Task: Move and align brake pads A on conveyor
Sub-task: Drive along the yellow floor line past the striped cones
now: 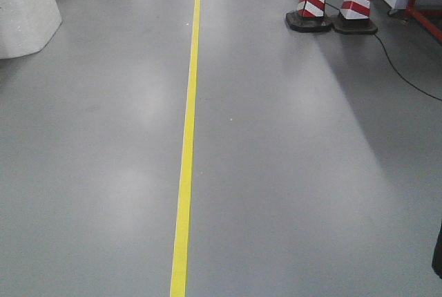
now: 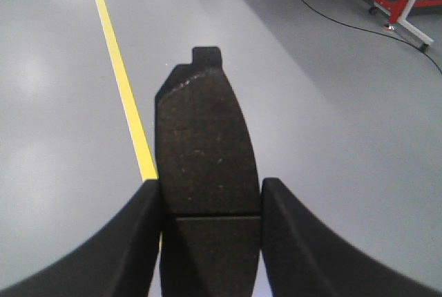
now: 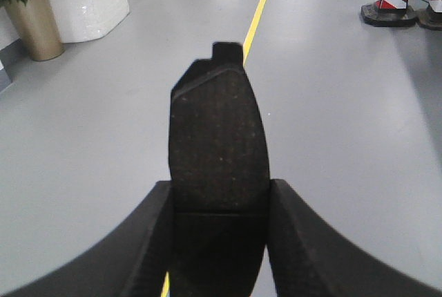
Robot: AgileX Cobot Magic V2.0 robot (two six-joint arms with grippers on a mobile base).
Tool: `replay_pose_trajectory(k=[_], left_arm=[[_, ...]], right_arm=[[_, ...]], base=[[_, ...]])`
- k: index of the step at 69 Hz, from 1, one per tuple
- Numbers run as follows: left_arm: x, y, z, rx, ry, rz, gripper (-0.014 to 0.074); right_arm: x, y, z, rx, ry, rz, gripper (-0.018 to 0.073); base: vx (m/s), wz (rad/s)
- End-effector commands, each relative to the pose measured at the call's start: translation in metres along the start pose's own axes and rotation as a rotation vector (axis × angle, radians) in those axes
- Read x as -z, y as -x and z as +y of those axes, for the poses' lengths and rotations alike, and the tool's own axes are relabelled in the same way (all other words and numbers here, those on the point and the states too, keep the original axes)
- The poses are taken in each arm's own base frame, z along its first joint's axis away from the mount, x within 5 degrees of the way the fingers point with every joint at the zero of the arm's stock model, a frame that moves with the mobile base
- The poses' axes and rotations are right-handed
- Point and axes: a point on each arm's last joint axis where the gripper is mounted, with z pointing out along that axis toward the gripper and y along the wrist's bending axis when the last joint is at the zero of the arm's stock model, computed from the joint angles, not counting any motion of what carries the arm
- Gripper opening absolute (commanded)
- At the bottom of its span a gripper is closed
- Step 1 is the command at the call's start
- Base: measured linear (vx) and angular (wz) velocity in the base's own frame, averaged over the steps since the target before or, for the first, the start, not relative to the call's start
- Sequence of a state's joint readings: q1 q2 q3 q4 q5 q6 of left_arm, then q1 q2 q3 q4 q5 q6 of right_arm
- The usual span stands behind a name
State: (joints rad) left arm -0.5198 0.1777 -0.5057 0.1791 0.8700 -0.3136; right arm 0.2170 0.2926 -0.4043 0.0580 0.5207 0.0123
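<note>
My left gripper is clamped on a brake pad, and my right gripper on a second brake pad. Each pad juts toward 12 o'clock from between the fingers, above grey floor with a yellow line. The conveyor is not in view. The pads look stiff, dense and gritty, unlikely to slip; pinching the narrow sides near the middle groove seems a balanced hold

Left gripper and right gripper have black, curved fingers (matte)
</note>
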Motion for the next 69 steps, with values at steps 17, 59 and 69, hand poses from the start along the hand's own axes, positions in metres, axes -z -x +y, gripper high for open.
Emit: replay_pose_trajectory(k=[17, 59, 69], left_arm=[[0.0036, 0.0152, -0.0029, -0.003, -0.022, -0.101, -0.0006], [0.0036, 0.0151, -0.0028, -0.003, -0.021, -0.100, -0.0006], [0.0036, 0.0151, -0.0028, -0.003, -0.021, -0.100, -0.0006]], right_arm=[[0.0044, 0.0185, 0.0002, 0.015, -0.007, -0.126, -0.0004], [0.0044, 0.0185, 0.0002, 0.015, -0.007, -0.126, -0.0004], [0.0044, 0.0185, 0.0002, 0.015, -0.007, -0.126, -0.0004]], base=[[0.73, 0.00], [0.76, -0.05], [0.76, 0.02]])
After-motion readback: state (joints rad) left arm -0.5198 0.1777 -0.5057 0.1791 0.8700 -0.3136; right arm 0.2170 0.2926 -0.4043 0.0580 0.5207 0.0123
